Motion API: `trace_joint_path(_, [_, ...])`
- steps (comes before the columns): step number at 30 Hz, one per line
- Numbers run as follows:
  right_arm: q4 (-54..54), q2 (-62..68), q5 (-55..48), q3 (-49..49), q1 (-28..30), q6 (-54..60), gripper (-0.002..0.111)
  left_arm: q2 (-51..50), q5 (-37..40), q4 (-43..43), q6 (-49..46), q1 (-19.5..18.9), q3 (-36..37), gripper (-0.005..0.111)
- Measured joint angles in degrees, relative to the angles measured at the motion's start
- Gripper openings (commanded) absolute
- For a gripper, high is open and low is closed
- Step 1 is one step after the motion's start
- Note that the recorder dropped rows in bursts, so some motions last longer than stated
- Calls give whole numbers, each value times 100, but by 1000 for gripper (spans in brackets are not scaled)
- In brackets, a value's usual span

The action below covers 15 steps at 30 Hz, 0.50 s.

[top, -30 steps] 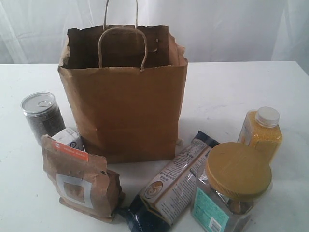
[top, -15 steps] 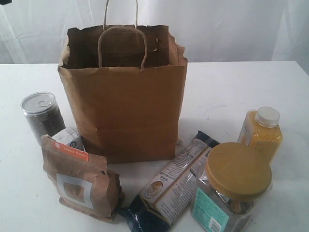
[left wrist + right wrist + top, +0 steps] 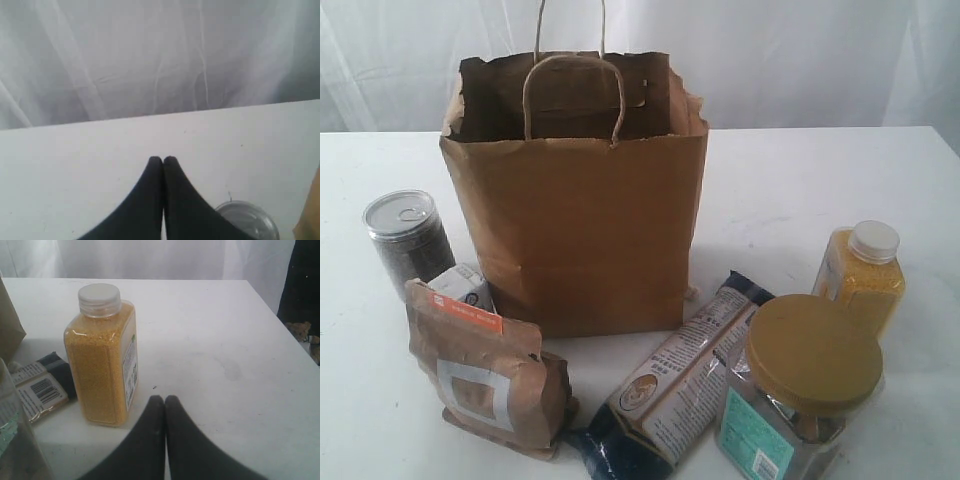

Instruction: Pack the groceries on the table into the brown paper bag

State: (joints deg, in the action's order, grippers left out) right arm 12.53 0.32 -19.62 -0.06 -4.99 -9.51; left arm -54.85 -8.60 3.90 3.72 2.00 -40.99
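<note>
Brown paper bag (image 3: 575,220) stands open midway across the tabletop (image 3: 790,170); left gripper (image 3: 162,161) and right gripper (image 3: 165,400) are both pinched closed, empty.

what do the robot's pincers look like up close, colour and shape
The left pincer and right pincer look alike: plain matte black, each with two smooth fingers that are broad at the base and taper in a curve to small rounded tips. No cables, markings or labels show on them. The arms behind them are outside every view.
</note>
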Motion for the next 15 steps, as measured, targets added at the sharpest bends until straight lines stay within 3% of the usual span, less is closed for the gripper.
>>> trace_joint_path(7, [0, 0, 0, 0, 0, 0, 0, 1485, 94, 17, 0, -378, 1119, 0])
trace_joint_path(15, [0, 0, 0, 0, 0, 0, 0, 3387, 947, 17, 0, -392, 1297, 0])
